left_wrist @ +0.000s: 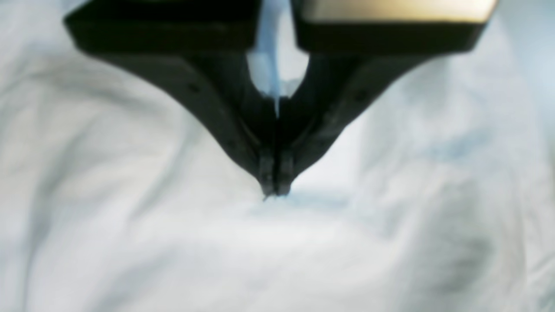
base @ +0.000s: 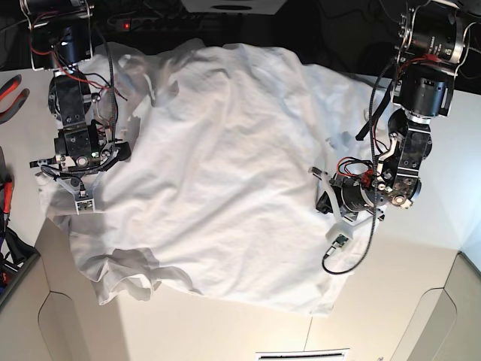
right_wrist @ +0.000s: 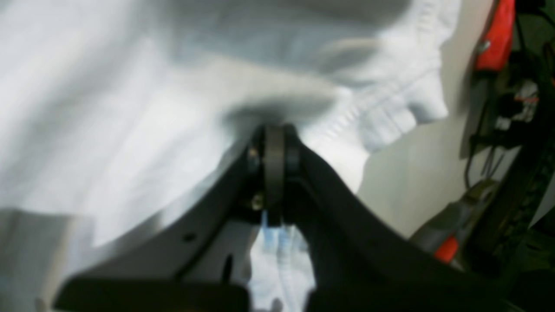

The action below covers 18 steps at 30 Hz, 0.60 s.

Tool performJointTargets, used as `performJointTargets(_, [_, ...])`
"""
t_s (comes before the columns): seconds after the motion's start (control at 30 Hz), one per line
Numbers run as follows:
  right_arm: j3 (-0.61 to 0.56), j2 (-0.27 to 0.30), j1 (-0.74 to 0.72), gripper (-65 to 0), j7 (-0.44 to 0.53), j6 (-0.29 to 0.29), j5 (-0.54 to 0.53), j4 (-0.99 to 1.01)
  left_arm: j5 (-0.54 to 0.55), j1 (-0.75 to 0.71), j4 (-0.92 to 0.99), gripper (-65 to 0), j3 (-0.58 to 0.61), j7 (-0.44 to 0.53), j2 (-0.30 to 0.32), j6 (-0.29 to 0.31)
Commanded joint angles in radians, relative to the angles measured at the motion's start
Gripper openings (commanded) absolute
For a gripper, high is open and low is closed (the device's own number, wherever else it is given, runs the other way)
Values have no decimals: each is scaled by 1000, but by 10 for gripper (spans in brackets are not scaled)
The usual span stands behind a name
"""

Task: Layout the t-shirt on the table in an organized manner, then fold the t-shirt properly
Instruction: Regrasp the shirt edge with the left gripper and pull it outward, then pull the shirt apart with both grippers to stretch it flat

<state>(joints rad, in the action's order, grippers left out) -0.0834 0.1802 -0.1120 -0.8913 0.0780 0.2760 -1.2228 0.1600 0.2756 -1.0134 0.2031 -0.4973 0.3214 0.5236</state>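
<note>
Black fingers of the left gripper are filling the left wrist view, pressed together at the tips and pinching a small peak of the t-shirt. In the right wrist view the right gripper is likewise standing closed, its tips buried under a fold of white cloth near a ribbed, hemmed edge, so it appears to be gripping fabric.

From the base view the t-shirt is lying spread over the middle of the table, wrinkled but mostly opened out. The right gripper is holding one side edge and the left gripper the opposite side edge, well apart.

Judged step: laying out. To do it well, both arms should be drawing outward evenly, keeping the cloth low and taut so the central creases are pulled flat without dragging the whole garment off centre. The bunched sleeve near the lower corner is needing separate smoothing.

Orientation: the long axis is running roughly from the far edge of the table to the near one, slightly skewed. With that sleeve lying low in the view, the shoulders seem to be pointing toward the near edge, though the collar cannot be made out
</note>
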Motion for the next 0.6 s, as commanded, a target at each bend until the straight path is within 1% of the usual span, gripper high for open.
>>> performJointTargets(0.0, [1,-1,4,-650,-23,-30,-58,27,-40,25,54,-650,0,-8,7,-16])
performJointTargets(0.03, [1,-1,2,-650,-3,-31,-60,39,-54,36,113,-650,0,21,9,-27])
performJointTargets(0.07, [1,-1,-2,-650,23,-31,-60,48,-66,47,169,-650,0,51,9,-53])
performJointTargets(0.13, [1,-1,-14,-650,66,-37,-60,55,-100,74,267,-650,0,107,9,-121])
performJointTargets(0.2, [1,-1,-40,-650,89,-59,-75,55,-129,99,332,-650,0,143,11,-173])
performJointTargets(0.37, [1,-8,-132,-650,144,-67,-146,56,-162,143,372,-650,0,149,14,-244])
performJointTargets(0.47, [0,-37,-192,-650,156,-67,-145,71,-164,155,372,-650,0,149,23,-281])
performJointTargets(0.57, [0,-72,-248,-650,197,-68,-145,118,-164,157,372,-650,0,148,37,-310])
